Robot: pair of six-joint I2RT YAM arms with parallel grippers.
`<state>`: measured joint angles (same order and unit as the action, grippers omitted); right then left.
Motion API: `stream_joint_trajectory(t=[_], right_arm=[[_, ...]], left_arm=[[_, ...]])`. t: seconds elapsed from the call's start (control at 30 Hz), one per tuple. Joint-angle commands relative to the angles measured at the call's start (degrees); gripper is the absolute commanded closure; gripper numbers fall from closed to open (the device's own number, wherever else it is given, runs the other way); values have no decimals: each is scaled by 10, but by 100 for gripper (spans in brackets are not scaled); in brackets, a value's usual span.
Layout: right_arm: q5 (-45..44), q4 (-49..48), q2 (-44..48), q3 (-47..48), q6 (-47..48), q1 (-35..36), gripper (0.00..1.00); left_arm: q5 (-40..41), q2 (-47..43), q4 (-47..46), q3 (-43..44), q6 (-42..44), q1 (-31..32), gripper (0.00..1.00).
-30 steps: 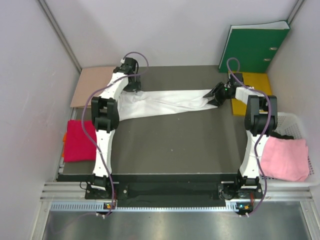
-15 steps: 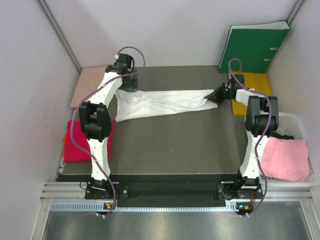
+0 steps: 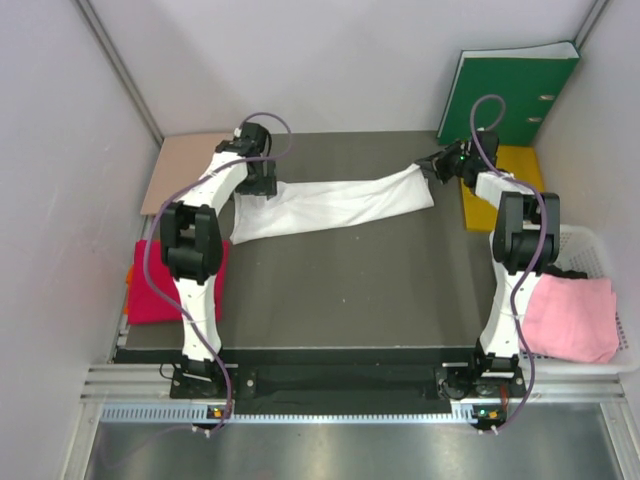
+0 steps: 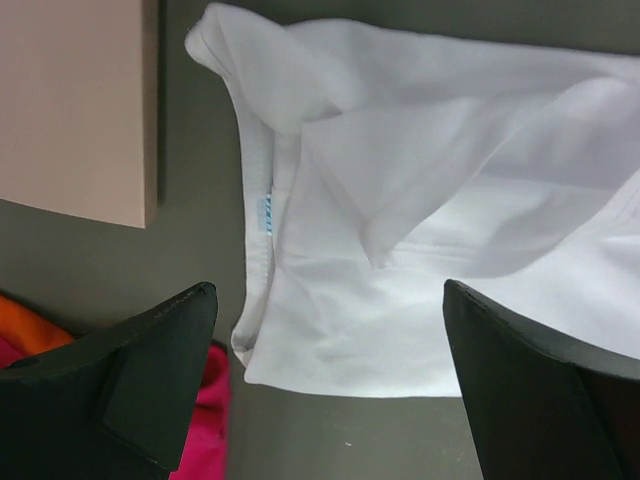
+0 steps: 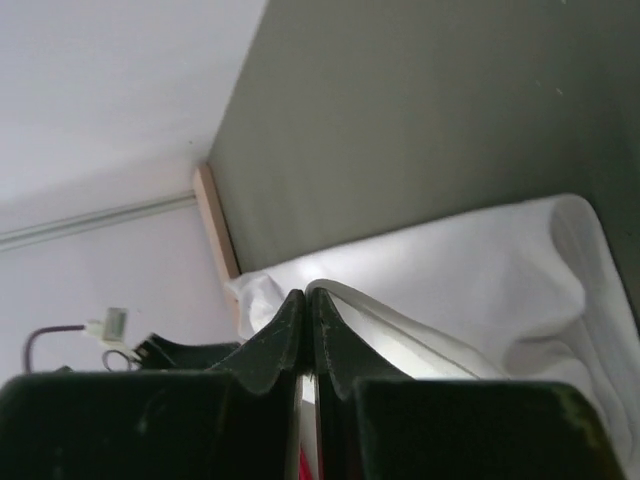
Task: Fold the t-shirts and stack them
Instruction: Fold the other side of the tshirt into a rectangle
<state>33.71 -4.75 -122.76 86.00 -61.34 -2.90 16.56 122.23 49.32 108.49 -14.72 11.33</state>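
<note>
The white t-shirt [image 3: 330,205] lies stretched in a long band across the far half of the table. Its blue neck label [image 4: 266,212] shows in the left wrist view. My left gripper [image 3: 258,186] hangs open just above the shirt's left end [image 4: 340,330] and holds nothing. My right gripper [image 3: 432,167] is shut on the shirt's right end and lifts it a little; the pinched hem [image 5: 400,315] shows beside its fingertips. The crimson red t-shirt [image 3: 158,281] lies folded at the table's left edge. The pale pink t-shirt [image 3: 572,317] lies in the basket at the right.
A tan cardboard sheet [image 3: 180,170] lies at the back left. A green binder [image 3: 505,95] leans on the back wall, a yellow pad [image 3: 510,180] below it. A white basket [image 3: 592,250] stands off the table's right edge.
My left gripper has risen, still open, above the shirt's left end. My right gripper has pulled the right end farther back, lifting it.
</note>
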Motion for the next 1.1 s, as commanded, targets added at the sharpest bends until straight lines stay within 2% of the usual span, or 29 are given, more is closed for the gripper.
stream_joint_trajectory(t=[0.0,0.27,0.73,0.83,1.07], right_arm=[[-30,-46,-16,48,-20,-10,97],[-47,26,23,20,-5,-22,100],[16,140,158,-78,28,-26,100],[25,178,196,-100,48,-26,100],[14,343,246,-111,149,-26,100]], left_arm=[[-19,-48,11,-27,0,13,1],[-20,-48,15,-57,-1,25,1],[-15,-18,15,-45,-2,33,1],[-14,-15,13,-41,-3,33,1],[-14,-7,12,-30,-2,34,1]])
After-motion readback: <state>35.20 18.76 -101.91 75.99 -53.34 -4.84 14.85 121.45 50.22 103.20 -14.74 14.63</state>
